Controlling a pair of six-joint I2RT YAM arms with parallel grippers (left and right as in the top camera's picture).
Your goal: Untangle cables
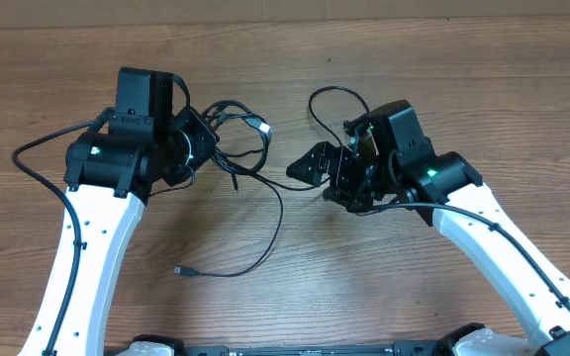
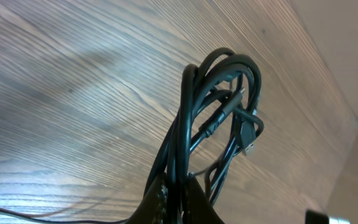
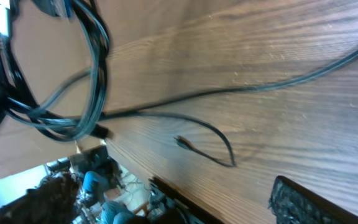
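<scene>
Left gripper (image 1: 204,144): I'm pinching the cables (image 1: 237,133), jaws pressed tight together on the bundle. In the left wrist view the strands (image 2: 183,124) are coming up out of my fingertips (image 2: 194,210) and looping over in one tangled bunch, with a silver-tipped plug (image 2: 248,135) hanging inside the loop.

From overhead the bundle is sitting just right of the left gripper, left of table (image 1: 443,59) centre. One long strand is trailing off it toward the near edge and curling back left, with its loose end (image 1: 181,269) lying flat on the wood. Another strand is running right toward my right gripper (image 1: 310,168); I can't tell whether it's touching.

Right gripper: jaws are spread wide and gripping nothing, pointing left at the bundle from close by. The right wrist view is blurring badly: bundle (image 3: 73,118) at upper left, a strand crossing the wood, one finger pad (image 3: 300,200) at lower right.
</scene>
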